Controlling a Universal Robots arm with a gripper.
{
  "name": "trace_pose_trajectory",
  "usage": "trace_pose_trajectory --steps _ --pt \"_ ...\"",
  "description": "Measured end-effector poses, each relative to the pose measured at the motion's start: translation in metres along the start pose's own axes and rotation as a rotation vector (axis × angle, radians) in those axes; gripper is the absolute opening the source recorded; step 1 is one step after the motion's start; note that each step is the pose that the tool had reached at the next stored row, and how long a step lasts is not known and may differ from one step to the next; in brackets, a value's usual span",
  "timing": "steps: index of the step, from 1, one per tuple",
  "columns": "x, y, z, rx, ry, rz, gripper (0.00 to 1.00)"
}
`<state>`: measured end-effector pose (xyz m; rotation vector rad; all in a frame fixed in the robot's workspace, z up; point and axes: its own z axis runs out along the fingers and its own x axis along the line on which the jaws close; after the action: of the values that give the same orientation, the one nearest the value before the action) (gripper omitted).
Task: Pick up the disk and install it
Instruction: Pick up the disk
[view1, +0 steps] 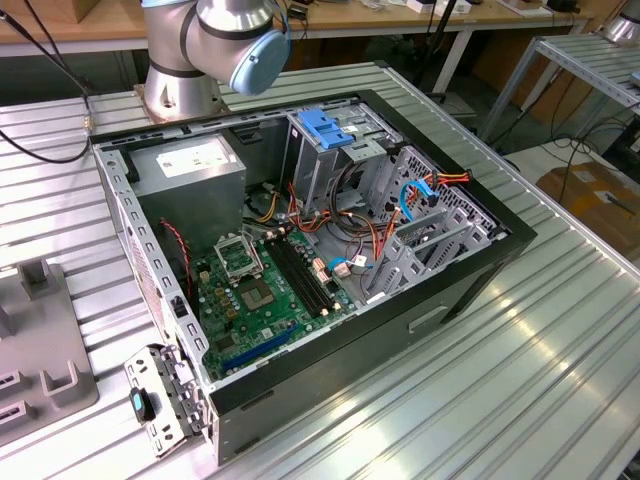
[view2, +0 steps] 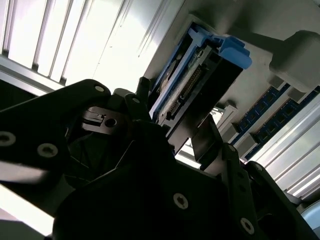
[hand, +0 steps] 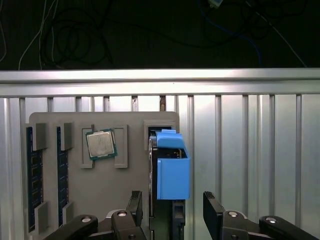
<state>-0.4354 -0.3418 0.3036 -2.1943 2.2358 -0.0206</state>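
Straddling the flat grey metal disk in its bright blue plastic carrier rails (hand: 172, 170), the black two-fingered gripper (hand: 173, 199) is hanging with its jaws released. One finger (hand: 136, 202) is sitting just beside one face of the disk and the other is standing a little apart from the opposite face, so nothing is being grasped. The disk is standing on end in a slot at the edge of a flat grey plastic holder tray (hand: 135, 121), which is lying on the ribbed aluminium table (hand: 250, 150). A square silver processor chip (hand: 101, 144) is resting in a recess of the tray beside the disk. Two dark memory sticks (hand: 32, 175) are sitting in slots farther along the tray. In the second wrist view the disk (view2: 200, 75) is showing its connector edge between the dark fingers. In the exterior view an open black computer case (view1: 460, 290) is lying on its side on the table, exposing a green motherboard (view1: 260, 290) and a blue plastic bracket (view1: 328, 125) on top of the metal drive cage. The silver arm's base (view1: 180, 85) is standing behind the case.
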Motion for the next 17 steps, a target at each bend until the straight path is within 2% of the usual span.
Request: trace_pose_trajectory --steps 2,3,6,7,8,9,17 --pt "0.0001 0.0001 0.0 -0.0001 0.0 0.0 0.59" --pt "0.0001 0.0001 -0.0001 -0.0001 0.0 0.0 0.51" --pt "0.0002 0.0002 0.0 -0.0001 0.0 0.0 0.5" --pt "0.0002 0.0002 0.0 -0.0001 0.0 0.0 0.44" --pt "0.0002 0.0002 0.0 0.0 0.0 0.0 0.44" --pt "0.0003 0.0002 0.0 0.0 0.0 0.0 0.36" --pt "0.0005 0.0005 0.0 0.0 0.0 0.0 0.36"
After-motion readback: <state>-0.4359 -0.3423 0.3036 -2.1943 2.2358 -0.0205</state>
